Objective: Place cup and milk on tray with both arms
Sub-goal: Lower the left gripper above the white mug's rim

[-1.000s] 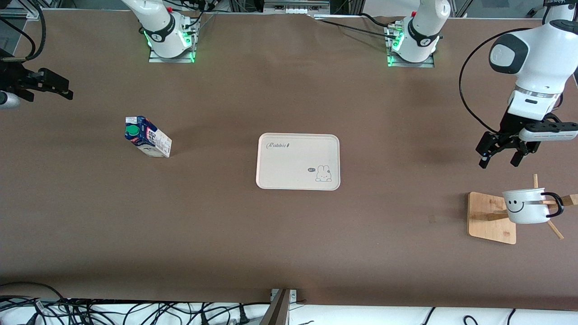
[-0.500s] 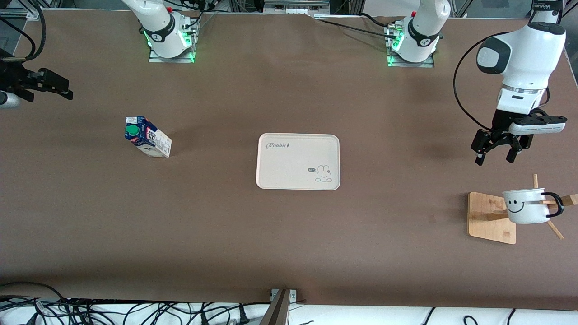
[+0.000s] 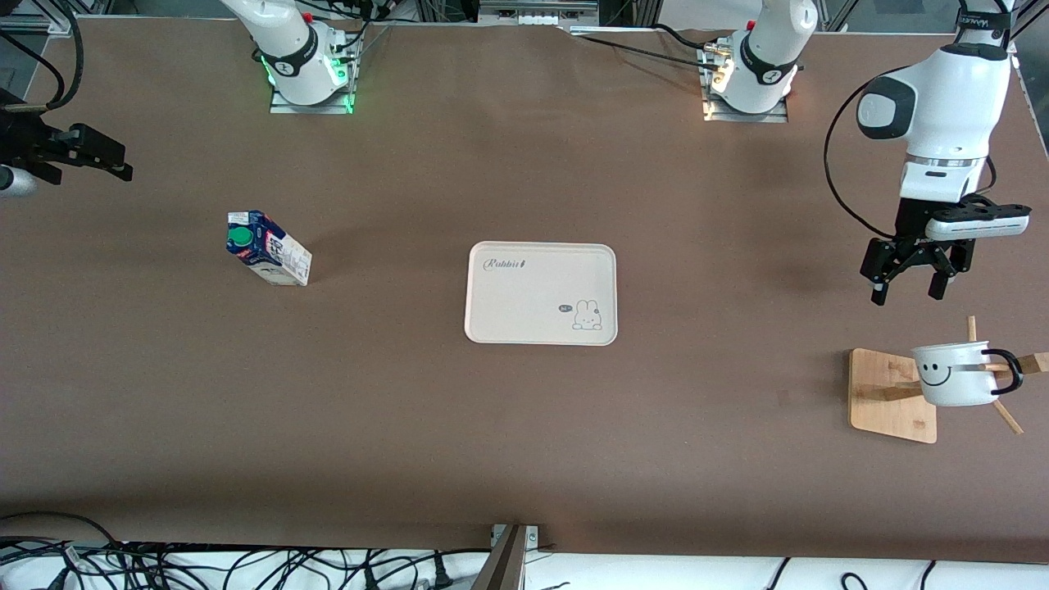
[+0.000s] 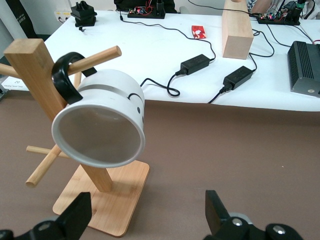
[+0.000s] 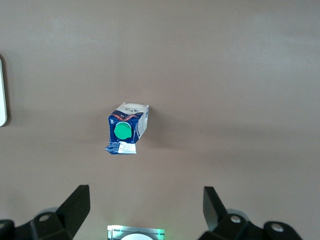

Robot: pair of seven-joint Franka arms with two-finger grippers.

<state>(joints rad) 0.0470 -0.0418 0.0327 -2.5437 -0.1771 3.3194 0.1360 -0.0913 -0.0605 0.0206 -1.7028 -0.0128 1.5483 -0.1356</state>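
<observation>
Motion in the last second belonged to the left arm alone: its wrist had swung in from the table's edge and turned, leaving the left gripper (image 3: pixel 908 288) hanging over bare table just short of the rack (image 3: pixel 892 396), fingers spread wide and holding nothing. That looked like the lining-up for a reach at the cup (image 3: pixel 951 374), which hung by its handle on a rack peg, mouth toward the wrist camera. The right gripper (image 3: pixel 86 164) had not stirred; it waited up at the right arm's end of the table, fingers also wide apart and empty, looking down on the milk (image 3: pixel 268 258). The milk stood upright, well apart from the tray (image 3: pixel 541 292), which lay bare at mid-table. Neither thing was yet picked up.

The table was covered in plain brown sheet. By the front camera's edge ran a white bench strewn with cables, power bricks and a wooden block (image 4: pixel 236 29).
</observation>
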